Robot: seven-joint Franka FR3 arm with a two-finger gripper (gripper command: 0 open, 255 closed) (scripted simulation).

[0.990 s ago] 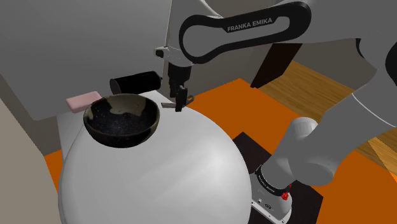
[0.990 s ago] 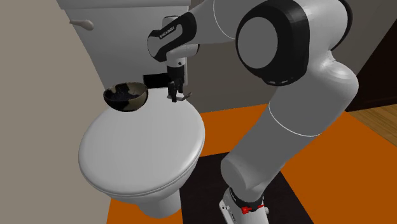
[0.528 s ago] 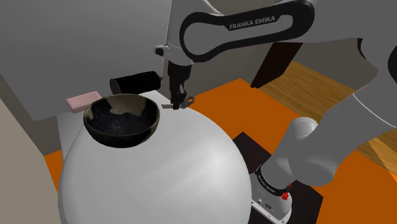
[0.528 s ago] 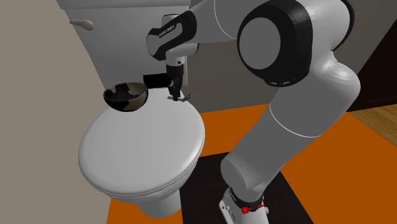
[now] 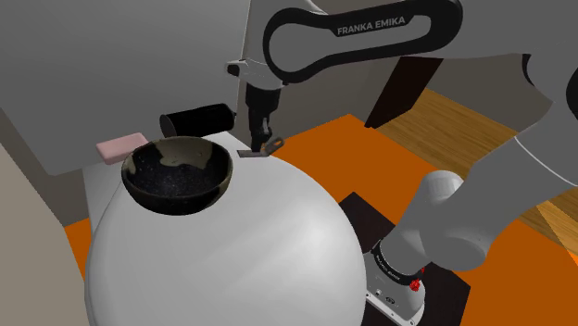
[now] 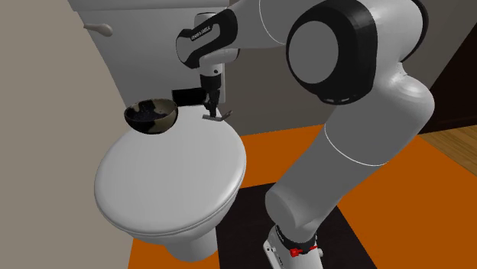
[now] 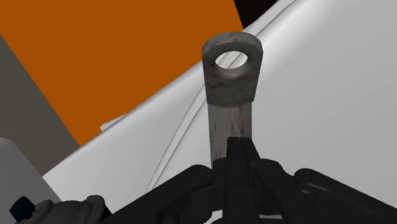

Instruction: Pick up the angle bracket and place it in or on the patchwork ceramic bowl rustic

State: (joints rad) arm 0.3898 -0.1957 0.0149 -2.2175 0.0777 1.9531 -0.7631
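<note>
The angle bracket (image 7: 230,83) is a small grey metal strip with a round hole at its far end. My gripper (image 7: 235,149) is shut on its middle, the fingers clasping it. In the shoulder view the gripper (image 5: 262,139) hangs straight down over the back of the white toilet lid (image 5: 232,250), with the bracket (image 5: 260,149) at its tips, just over the lid. The dark speckled bowl (image 5: 176,171) stands on the lid towards that view's left of the gripper. In the second exterior view the bracket (image 6: 217,117) sits under the gripper (image 6: 213,109), with the bowl (image 6: 150,116) to the left.
A black cylinder (image 5: 196,120) lies behind the bowl near the cistern, and a pink bar (image 5: 121,146) rests further left. The toilet lid (image 6: 172,176) curves down at its edges. Orange floor (image 5: 333,139) lies beyond, and my stand (image 5: 398,278) is at the lower right.
The fingers, apart around the bracket a second ago, have come together on it. The hand has risen slightly with the bracket.
</note>
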